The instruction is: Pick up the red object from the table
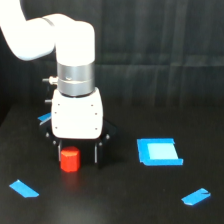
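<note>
Hand (78,150) is sitting low over the surface (120,200), fingers flanking the red object (70,159), which is blocking the gap between them. Nothing else upright is standing nearby. Blue square patch (159,151) toward the exterior view's right and blue tape strips (23,188) near the front edge are lying flat, well apart, obstructing nothing.

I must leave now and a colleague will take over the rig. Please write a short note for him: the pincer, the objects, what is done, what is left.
Pincer: open, lowered over the red block, fingers either side of it, not closed.
Red block: upright on the black table, at the exterior view's left.
Done: approach and descent.
Left: close on the block, then lift it.
Blue square patch lies to the exterior view's right, apart from the block.
</note>
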